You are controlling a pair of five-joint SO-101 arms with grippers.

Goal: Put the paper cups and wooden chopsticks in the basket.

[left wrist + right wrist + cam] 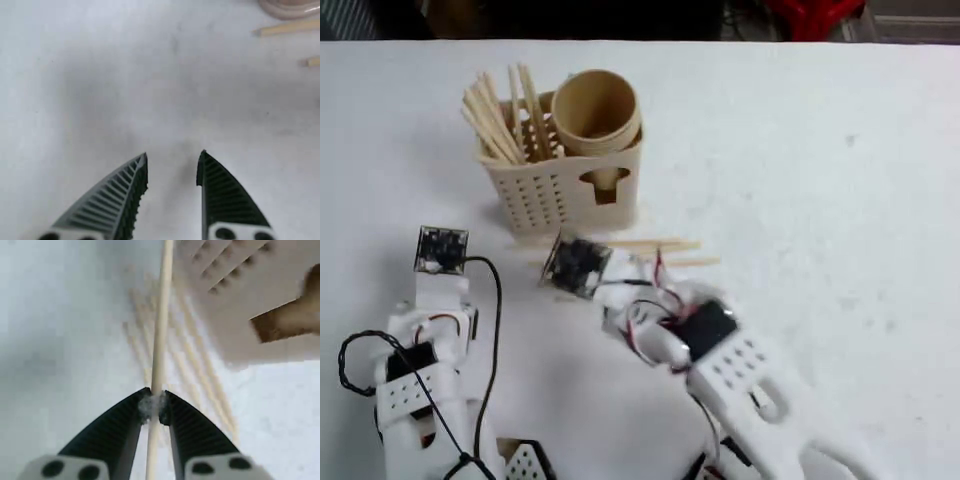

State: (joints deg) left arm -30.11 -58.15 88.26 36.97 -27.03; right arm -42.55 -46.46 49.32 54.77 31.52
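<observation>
My right gripper [154, 407] is clamped on one wooden chopstick [161, 330]. The stick runs straight out ahead of the fingertips and passes just beside the perforated wall of the basket [240, 305]. More loose chopsticks [200, 375] lie on the table under and ahead of the held one, next to the basket's base. My left gripper [172, 172] is spread apart and holds nothing, over bare white table [100, 75]. The stacked paper cups [595, 110] already stand in one basket compartment, and a bundle of chopsticks [500, 115] leans in the other. Handling notes: the chopstick is light, stiff and thin, and I judge its smooth wood likely to swivel or slide in a two-point pinch. A hold nearer its middle would limit drooping; the present hold seems closer to one end. The cups would be light and easy to crush, so grip the rim gently. The table is flat, pale and matte, so a thin stick offers little clearance for the fingertips. Beyond the far edge the room is dark, with a red object [815, 12].
</observation>
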